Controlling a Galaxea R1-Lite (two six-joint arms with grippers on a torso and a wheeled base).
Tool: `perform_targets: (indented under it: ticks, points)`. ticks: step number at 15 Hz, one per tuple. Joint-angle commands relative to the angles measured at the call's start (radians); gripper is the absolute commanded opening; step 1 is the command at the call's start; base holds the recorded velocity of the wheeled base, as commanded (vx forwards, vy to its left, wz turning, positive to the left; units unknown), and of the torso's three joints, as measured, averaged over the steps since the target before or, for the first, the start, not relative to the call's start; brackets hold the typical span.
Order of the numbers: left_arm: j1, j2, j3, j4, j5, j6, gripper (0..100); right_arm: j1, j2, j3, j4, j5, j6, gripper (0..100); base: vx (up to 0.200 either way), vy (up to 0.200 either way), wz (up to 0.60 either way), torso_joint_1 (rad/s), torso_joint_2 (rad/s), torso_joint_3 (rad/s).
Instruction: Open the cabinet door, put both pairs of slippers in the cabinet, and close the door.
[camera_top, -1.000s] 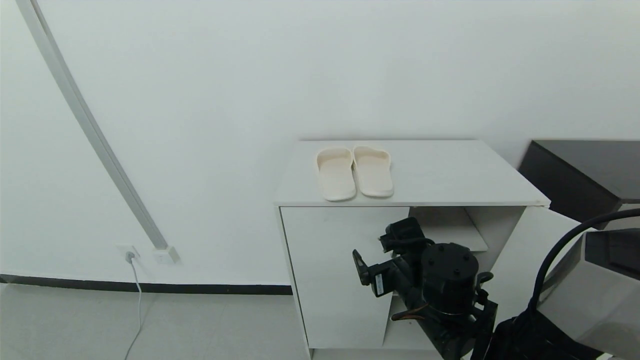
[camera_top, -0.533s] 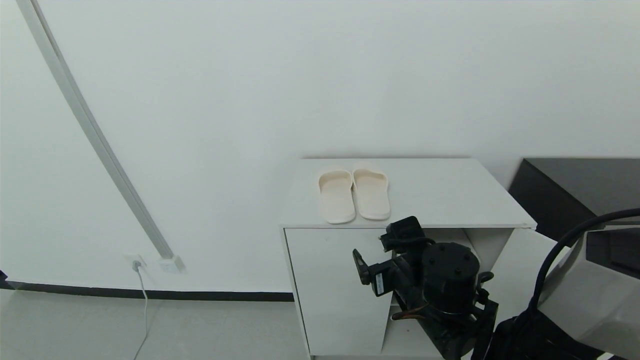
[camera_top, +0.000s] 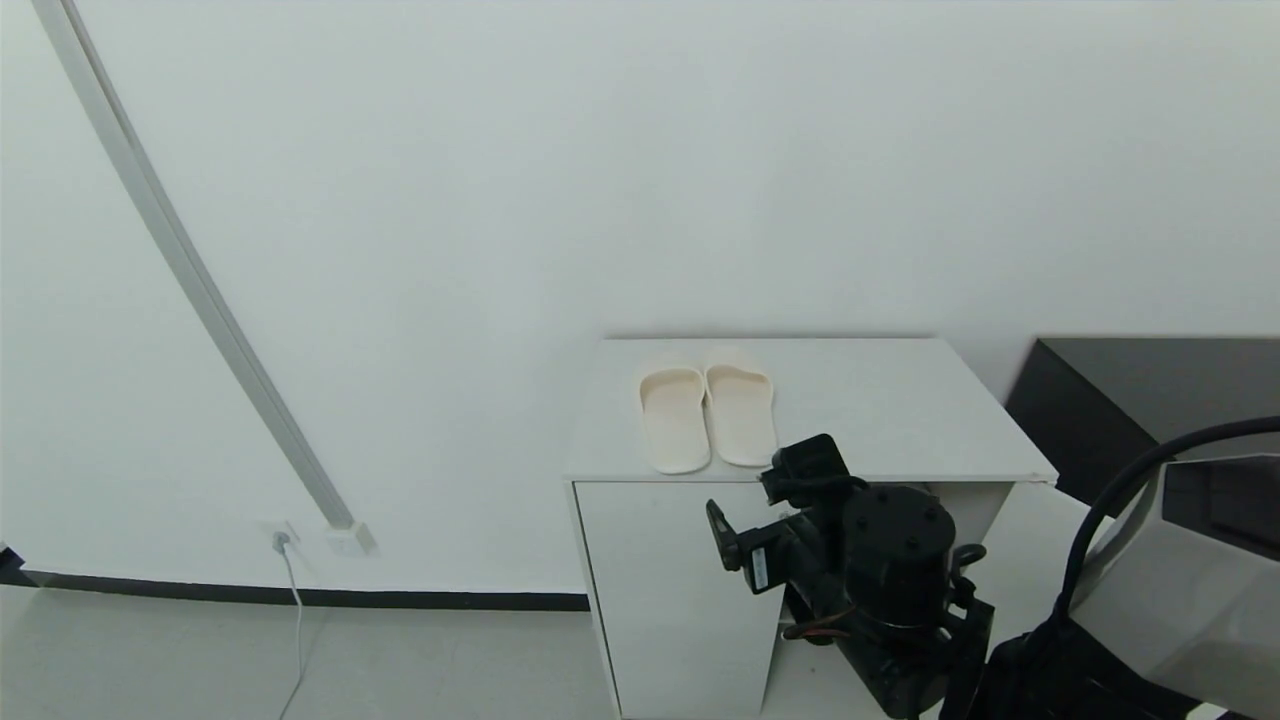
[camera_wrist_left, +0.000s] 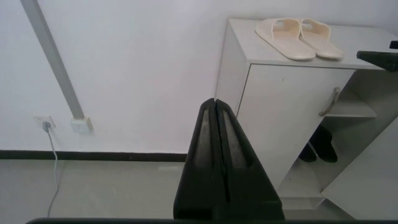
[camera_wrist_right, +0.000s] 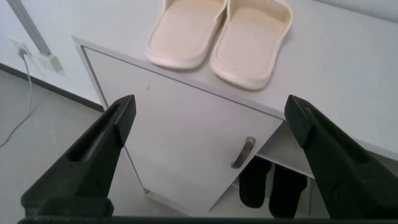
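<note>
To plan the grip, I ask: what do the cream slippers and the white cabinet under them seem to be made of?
The cream slippers: probably moulded foam or rubber, matte; each looks one-piece with smooth rounded edges. The cabinet: likely laminated board, matte white; flat panels with thin square edges.

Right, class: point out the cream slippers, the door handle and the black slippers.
cream slippers (camera_wrist_right: 249, 43): right wrist view, one footbed.
door handle (camera_wrist_right: 242, 152): right wrist view, mid-bar.
black slippers (camera_wrist_right: 287, 190): right wrist view, one slipper's top.
</note>
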Motion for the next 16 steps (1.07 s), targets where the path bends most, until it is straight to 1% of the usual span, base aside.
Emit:
perform_targets:
  ticks: [1, 2, 3, 5, 6, 7, 8, 9, 10, 13, 16]
  points:
    - [0.0, 0.001, 0.0, 0.001, 0.0, -0.003, 0, 0.0, 0.024, -0.01, 0.002, -0.001, -0.004, 100, 0.0, 0.0, 0.0, 0.056, -0.1, -0.061]
    - [0.0, 0.001, 0.0, -0.001, 0.001, -0.003, 0, 0.005, 0.036, -0.034, 0.005, 0.006, -0.004, 100, 0.0, 0.0, 0.0, 0.017, -0.05, -0.032]
    - [0.0, 0.001, 0.0, 0.001, 0.0, 0.0, 0, 0.017, 0.039, -0.073, 0.057, 0.009, 0.006, 100, 0.0, 0.0, 0.0, 0.0, 0.0, 0.0]
    - [0.0, 0.001, 0.0, 0.001, 0.0, 0.002, 0, 0.022, 0.022, -0.176, 0.241, 0.007, 0.077, 100, 0.0, 0.0, 0.0, 0.0, 0.0, 0.0]
    - [0.0, 0.001, 0.0, 0.001, 0.0, 0.0, 0, 0.022, -0.003, -0.262, 0.381, 0.006, 0.138, 100, 0.0, 0.0, 0.0, 0.0, 0.0, 0.0]
    - [0.0, 0.001, 0.0, 0.001, 0.001, 0.0, 0, 0.022, -0.013, -0.341, 0.522, -0.004, 0.229, 100, 0.0, 0.0, 0.0, 0.0, 0.0, 0.0]
    - [0.0, 0.001, 0.0, 0.001, 0.001, -0.001, 0, 0.025, -0.013, -0.42, 0.67, -0.037, 0.341, 100, 0.0, 0.0, 0.0, 0.0, 0.0, 0.0]
    - [0.0, 0.001, 0.0, 0.001, 0.001, -0.001, 0, 0.026, 0.001, -0.482, 0.786, -0.091, 0.428, 100, 0.0, 0.0, 0.0, 0.0, 0.0, 0.0]
    - [0.0, 0.001, 0.0, 0.001, 0.001, -0.001, 0, 0.026, 0.017, -0.502, 0.804, -0.116, 0.454, 100, 0.0, 0.0, 0.0, 0.0, 0.0, 0.0]
    - [0.0, 0.001, 0.0, 0.001, 0.001, -0.001, 0, 0.023, 0.033, -0.498, 0.775, -0.119, 0.451, 100, 0.0, 0.0, 0.0, 0.0, 0.0, 0.0]
    - [0.0, 0.001, 0.0, 0.001, 0.001, -0.001, 0, 0.023, 0.066, -0.495, 0.724, -0.125, 0.397, 100, 0.2, 0.0, 0.0, -0.002, -0.01, 0.004]
